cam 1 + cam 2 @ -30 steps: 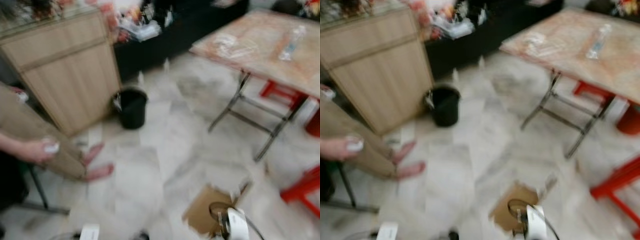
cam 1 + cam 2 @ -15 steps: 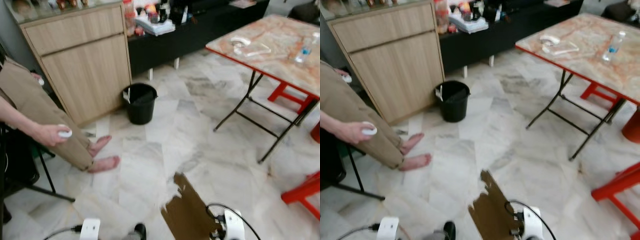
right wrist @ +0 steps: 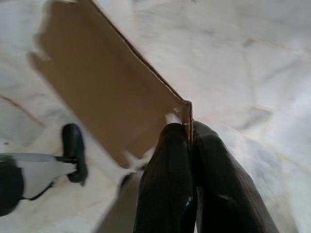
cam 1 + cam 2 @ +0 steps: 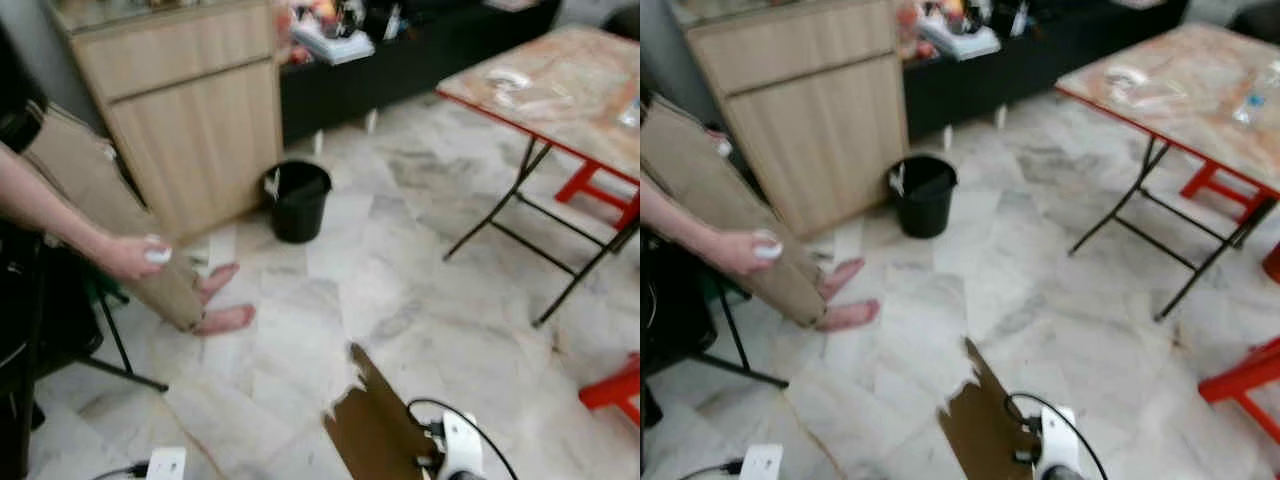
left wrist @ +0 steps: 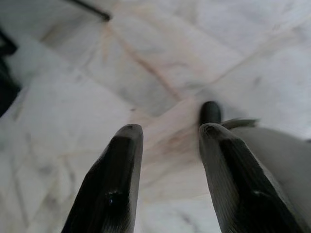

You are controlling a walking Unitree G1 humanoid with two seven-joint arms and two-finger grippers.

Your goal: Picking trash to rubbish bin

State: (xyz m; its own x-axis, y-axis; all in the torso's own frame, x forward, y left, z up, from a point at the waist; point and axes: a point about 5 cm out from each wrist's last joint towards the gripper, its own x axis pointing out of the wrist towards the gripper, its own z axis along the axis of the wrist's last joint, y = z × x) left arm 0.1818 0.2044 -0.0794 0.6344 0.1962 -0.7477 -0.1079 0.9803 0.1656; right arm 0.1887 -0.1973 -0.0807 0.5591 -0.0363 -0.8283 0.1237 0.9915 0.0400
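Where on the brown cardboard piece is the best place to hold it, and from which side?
At a thin edge near a corner, one finger on each flat face. The cardboard piece is a flat sheet, and the right gripper already pinches it this way.

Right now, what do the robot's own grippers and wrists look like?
The left gripper has two long, black, tapering fingers with rounded tips. The right gripper has matching black fingers, faintly ribbed. In the head views, each wrist carries a white housing with a black cable looping from it.
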